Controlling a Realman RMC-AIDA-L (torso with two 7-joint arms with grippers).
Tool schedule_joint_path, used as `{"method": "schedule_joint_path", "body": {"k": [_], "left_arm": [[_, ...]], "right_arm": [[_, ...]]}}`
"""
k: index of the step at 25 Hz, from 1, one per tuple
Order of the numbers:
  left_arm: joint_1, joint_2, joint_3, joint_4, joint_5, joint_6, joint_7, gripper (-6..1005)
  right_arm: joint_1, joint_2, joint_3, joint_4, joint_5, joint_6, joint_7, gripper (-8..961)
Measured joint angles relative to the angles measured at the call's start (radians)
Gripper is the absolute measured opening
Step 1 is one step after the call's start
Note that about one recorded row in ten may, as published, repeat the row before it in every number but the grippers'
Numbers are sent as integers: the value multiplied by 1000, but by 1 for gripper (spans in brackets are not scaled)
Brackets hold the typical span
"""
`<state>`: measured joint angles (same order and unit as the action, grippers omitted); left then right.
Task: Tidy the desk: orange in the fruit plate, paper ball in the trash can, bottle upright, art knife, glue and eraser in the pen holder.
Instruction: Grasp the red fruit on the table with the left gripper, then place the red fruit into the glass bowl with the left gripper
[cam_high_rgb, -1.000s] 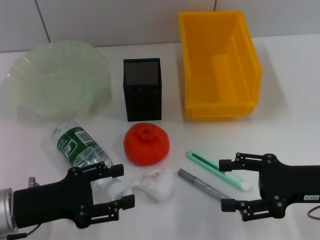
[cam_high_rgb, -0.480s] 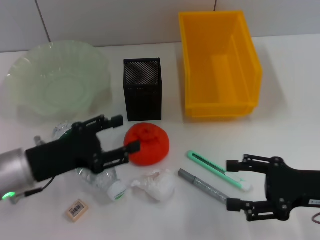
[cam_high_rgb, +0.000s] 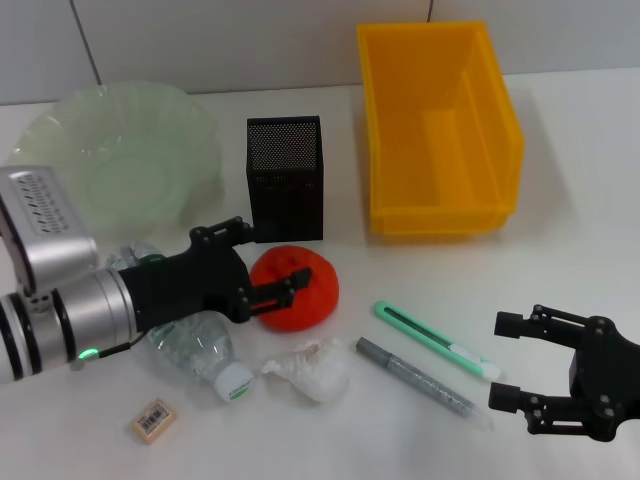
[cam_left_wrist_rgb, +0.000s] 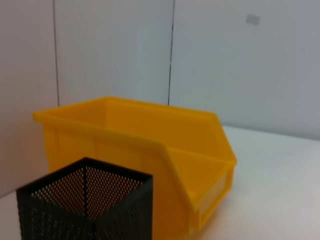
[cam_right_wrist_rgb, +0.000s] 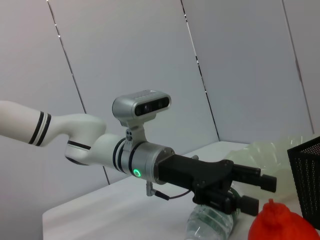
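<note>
I read the left gripper (cam_high_rgb: 268, 262) with its jaws open, spread at the left flank of the orange (cam_high_rgb: 296, 288), one finger behind the fruit and one across its front; contact could not be confirmed. The orange sat on the worktop (cam_high_rgb: 580, 220) just in front of the pen holder (cam_high_rgb: 286, 178), and the fruit plate (cam_high_rgb: 110, 160) lay at the rear left. Under the left arm the bottle (cam_high_rgb: 195, 345) lay on its side, the paper ball (cam_high_rgb: 310, 368) just beside its cap and the eraser (cam_high_rgb: 153, 420) nearer the front edge. The right gripper (cam_high_rgb: 525, 362) hung low at the front right, jaws open, just beside the art knife (cam_high_rgb: 437, 340) and the glue (cam_high_rgb: 413, 377). The trash can (cam_high_rgb: 440, 125) stood at the rear.
</note>
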<state>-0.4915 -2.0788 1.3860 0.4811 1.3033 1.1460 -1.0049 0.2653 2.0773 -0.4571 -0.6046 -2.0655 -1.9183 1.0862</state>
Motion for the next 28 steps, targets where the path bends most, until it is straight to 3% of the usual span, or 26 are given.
{"method": "schedule_joint_path", "body": {"k": [10, 20, 28], "left_arm": [[-16, -1, 102, -1, -24, -89, 35, 654], [-21, -1, 131, 0, -58, -138, 54, 627], [-17, -1, 160, 19, -61, -131, 54, 365]], "right_arm": [[2, -1, -1, 0, 0, -1, 3, 833], [0, 0, -2, 0, 0, -1, 6, 832], [-1, 0, 0, 2, 0, -1, 8, 831]]}}
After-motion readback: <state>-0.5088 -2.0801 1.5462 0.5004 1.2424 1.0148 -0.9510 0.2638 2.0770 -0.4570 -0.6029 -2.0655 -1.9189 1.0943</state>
